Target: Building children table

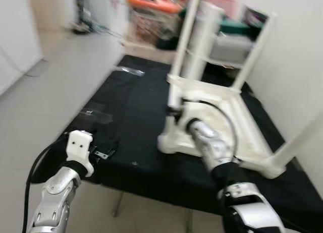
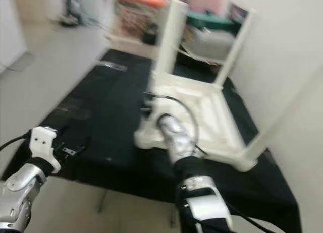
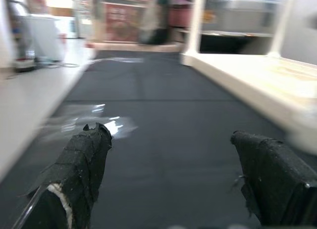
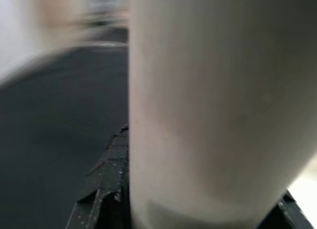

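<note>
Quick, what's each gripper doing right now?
Left gripper: open, holding nothing, over the black mat.
Right gripper: shut on the white table leg.

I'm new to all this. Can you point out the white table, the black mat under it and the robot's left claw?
white table (image 1: 251, 142), left eye view, upturned underside panel.
black mat (image 1: 133, 124), left eye view, bare middle.
left claw (image 3: 173, 184), left wrist view, midway between its open fingertips.

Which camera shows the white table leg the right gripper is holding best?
The right wrist view: the leg stands close up between the right gripper's fingers. The eye views show it blurred; the left wrist view shows other legs.
</note>
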Tool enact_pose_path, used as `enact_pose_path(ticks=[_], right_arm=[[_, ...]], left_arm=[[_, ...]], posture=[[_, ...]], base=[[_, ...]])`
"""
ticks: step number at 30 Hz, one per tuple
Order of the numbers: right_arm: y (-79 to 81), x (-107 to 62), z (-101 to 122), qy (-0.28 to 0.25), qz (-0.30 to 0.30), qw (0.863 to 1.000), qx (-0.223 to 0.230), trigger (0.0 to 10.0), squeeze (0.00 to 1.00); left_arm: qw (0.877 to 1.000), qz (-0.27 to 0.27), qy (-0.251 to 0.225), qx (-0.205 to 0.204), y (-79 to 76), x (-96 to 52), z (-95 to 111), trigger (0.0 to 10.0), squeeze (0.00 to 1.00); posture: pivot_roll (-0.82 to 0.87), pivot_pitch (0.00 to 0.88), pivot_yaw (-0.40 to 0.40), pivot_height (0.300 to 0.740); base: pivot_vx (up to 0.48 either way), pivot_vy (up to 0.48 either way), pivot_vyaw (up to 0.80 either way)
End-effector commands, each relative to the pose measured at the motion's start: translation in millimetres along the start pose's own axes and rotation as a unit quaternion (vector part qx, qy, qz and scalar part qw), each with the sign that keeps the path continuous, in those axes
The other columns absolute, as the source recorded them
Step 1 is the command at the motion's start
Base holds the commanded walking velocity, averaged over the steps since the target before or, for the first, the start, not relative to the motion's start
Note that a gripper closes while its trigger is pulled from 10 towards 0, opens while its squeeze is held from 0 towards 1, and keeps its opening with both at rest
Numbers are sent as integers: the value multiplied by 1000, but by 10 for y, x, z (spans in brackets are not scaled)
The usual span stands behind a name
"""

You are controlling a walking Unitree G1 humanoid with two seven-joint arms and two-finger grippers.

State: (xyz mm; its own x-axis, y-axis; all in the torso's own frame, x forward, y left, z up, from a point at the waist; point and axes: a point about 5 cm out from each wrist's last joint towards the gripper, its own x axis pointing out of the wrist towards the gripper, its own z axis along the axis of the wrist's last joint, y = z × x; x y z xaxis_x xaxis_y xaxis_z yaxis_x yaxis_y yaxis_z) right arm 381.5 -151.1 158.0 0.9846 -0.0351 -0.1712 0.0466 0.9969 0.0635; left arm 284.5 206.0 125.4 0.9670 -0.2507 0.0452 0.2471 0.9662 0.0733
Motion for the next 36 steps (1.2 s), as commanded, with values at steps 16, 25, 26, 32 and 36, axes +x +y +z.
enact_pose_path(ticks=[16,25,26,32,36], right_arm=[[297,-207,75,25,118,990,69,10000,0],[266,-307,771,-113,446,887,45,10000,0],[349,-296,700,-101,472,876,21,10000,0],[847,-346,317,-58,570,817,-62,10000,0],[993,-505,229,-64,632,769,-69,6549,0]], left_arm=[[1000,-19,-6,-1,-69,50,29,10000,0],[1000,-20,-8,-4,-90,79,19,10000,0],[1000,-21,-8,-4,-90,84,17,10000,0],[1000,-21,-7,-3,-92,89,12,10000,0],[1000,-18,-6,-3,-90,71,7,10000,0]], posture=[[131,0,-192,740],[146,0,-200,740],[150,0,-201,740],[173,0,-220,740],[182,0,-223,740]], base=[[0,0,0],[0,0,0],[0,0,0],[0,0,0],[0,0,0]])
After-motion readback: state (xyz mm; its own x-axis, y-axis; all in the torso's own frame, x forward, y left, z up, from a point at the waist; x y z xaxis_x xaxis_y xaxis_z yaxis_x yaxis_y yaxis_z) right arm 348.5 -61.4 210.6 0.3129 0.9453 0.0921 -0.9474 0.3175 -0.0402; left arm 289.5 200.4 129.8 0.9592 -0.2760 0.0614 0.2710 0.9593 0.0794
